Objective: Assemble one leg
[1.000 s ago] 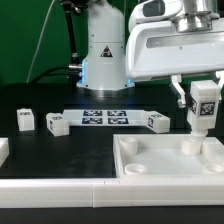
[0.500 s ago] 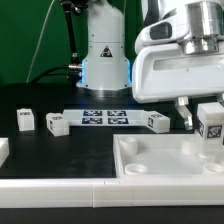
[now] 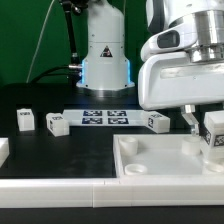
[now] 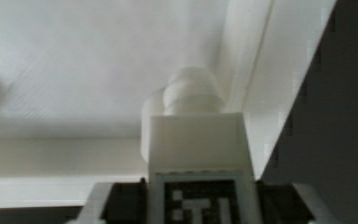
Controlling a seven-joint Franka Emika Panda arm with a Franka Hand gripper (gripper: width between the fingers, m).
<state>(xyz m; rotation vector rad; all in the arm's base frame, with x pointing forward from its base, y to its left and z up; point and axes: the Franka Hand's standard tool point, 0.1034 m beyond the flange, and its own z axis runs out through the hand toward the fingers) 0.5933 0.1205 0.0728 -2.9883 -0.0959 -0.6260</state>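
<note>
My end effector [image 3: 207,123] held leg [image 3: 215,133] at right edge of frame, over slab [image 3: 160,166] corner. Leg seemed light, stiff, slick plastic; best gripped on flat sides.

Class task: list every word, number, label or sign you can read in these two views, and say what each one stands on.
No words or numbers can be read in either view.
A triangular sign on the arm's base: its symbol is too small to read.
The marker board: square black-and-white patterns, no text.
The leg: a square black-and-white pattern, no text.
</note>
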